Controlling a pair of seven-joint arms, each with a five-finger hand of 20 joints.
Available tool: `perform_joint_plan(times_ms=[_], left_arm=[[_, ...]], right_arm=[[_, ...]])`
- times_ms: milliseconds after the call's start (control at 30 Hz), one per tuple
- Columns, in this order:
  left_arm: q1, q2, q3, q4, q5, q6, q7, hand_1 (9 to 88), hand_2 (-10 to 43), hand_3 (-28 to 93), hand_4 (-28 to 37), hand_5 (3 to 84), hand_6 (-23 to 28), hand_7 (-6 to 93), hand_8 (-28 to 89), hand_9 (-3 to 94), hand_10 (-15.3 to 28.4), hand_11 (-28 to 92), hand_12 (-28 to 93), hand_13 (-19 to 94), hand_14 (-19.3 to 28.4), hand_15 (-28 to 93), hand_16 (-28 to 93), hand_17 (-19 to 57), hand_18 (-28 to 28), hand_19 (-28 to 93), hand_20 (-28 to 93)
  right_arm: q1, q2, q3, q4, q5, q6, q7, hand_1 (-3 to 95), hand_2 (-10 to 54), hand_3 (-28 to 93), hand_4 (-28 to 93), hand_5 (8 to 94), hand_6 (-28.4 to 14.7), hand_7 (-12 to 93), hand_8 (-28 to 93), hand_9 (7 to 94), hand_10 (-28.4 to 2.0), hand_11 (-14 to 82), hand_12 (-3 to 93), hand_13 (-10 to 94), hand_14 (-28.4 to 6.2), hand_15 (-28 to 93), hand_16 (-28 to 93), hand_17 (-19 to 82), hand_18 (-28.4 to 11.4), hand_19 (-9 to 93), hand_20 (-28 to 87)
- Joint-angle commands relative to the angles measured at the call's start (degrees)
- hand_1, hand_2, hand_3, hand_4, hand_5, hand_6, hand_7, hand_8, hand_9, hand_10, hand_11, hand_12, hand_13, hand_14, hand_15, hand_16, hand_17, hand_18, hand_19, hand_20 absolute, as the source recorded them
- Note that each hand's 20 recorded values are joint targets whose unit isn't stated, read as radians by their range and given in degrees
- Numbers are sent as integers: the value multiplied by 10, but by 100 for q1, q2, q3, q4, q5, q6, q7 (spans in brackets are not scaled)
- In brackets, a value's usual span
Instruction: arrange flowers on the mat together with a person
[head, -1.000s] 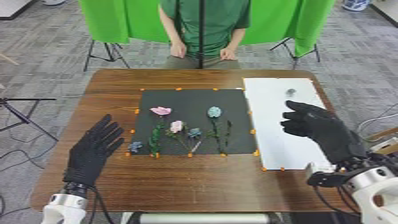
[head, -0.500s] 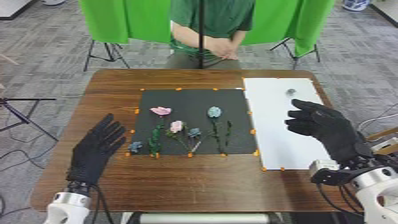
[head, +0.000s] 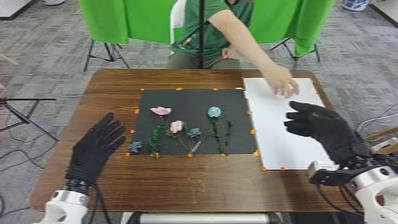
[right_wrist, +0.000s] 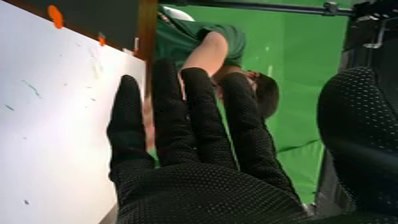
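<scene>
Person's hand (head: 280, 81) has moved over smooth white board (head: 286, 142); fabric-gloved left hand (head: 94, 149), right hand (head: 322, 126) seem unclenched.

Spot beneath person's hand (head: 281, 82) hidden

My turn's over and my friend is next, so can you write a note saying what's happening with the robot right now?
Left robot hand: open, empty, at the table's left side.
Right robot hand: open, empty, by the white board's right edge.
Done: pink flowers, blue flowers and green stems lie at the dark mat.
Person's hand: over the board's far end.
Left: unclear; maybe let the person finish first.
</scene>
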Motion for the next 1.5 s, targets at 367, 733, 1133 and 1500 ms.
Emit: perform_joint_plan(times_ms=[367, 733, 1133, 1500], left_arm=[[-242, -91, 179, 166, 26, -143, -149, 258, -47, 687, -271, 312, 37, 138, -86, 249, 115, 159, 150, 213, 124, 204, 38, -98, 204, 389, 85], [-287, 4, 222, 184, 10, -226, -210, 260, -48, 687, -270, 312, 38, 138, -86, 248, 116, 159, 149, 213, 124, 204, 38, -98, 204, 390, 85], [-225, -97, 245, 201, -1, -177, -254, 262, -48, 685, -270, 301, 34, 143, -88, 235, 110, 157, 152, 209, 121, 201, 39, -98, 204, 391, 84], [-275, -140, 344, 184, 31, -95, -183, 261, -47, 684, -270, 300, 34, 144, -88, 236, 110, 159, 153, 210, 122, 203, 39, -97, 204, 391, 84]], right_arm=[[82, -56, -202, 171, 121, -74, 35, 190, 9, 863, -237, 398, -50, 180, -108, 410, -152, 163, 208, 357, -131, 294, 223, 69, -217, 472, 276], [13, 12, -177, 138, -21, -30, -43, 189, 8, 865, -238, 392, -52, 177, -108, 398, -149, 161, 209, 351, -131, 292, 221, 69, -216, 472, 275], [-18, -55, -168, 141, -8, -61, 11, 183, 9, 859, -243, 383, -52, 179, -106, 387, -150, 158, 212, 343, -131, 291, 223, 67, -217, 471, 276], [10, -96, -220, 145, -135, -77, 30, 186, 9, 858, -241, 384, -52, 180, -107, 390, -150, 159, 212, 344, -131, 293, 224, 67, -216, 472, 276]])
